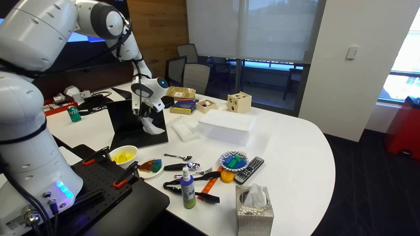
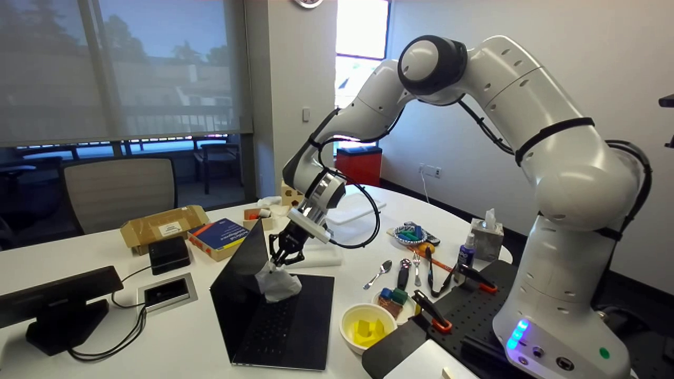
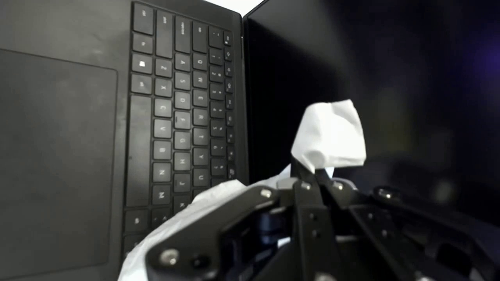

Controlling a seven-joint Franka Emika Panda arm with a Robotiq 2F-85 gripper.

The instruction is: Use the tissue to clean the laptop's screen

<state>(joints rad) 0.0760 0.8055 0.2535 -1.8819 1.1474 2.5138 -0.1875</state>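
Observation:
The black laptop stands open on the white table, its dark screen [image 1: 119,114] raised; the screen also shows in an exterior view [image 2: 237,300] and in the wrist view [image 3: 289,74]. My gripper [image 1: 143,116] is in front of the screen, above the keyboard [image 3: 181,101]. It is shut on a crumpled white tissue [image 1: 152,127], which also shows in an exterior view [image 2: 280,287]. In the wrist view part of the tissue [image 3: 330,134] sticks out past the fingertips [image 3: 312,173], and the rest hangs over the keyboard. I cannot tell whether the tissue touches the screen.
A bowl with yellow pieces [image 2: 348,329] stands beside the laptop's front. A lidded clear box [image 1: 226,131], a blue book [image 2: 218,237] and a small black box [image 2: 168,255] are near. Cutlery, a spray bottle [image 1: 188,190] and a tissue box [image 1: 254,216] stand farther off.

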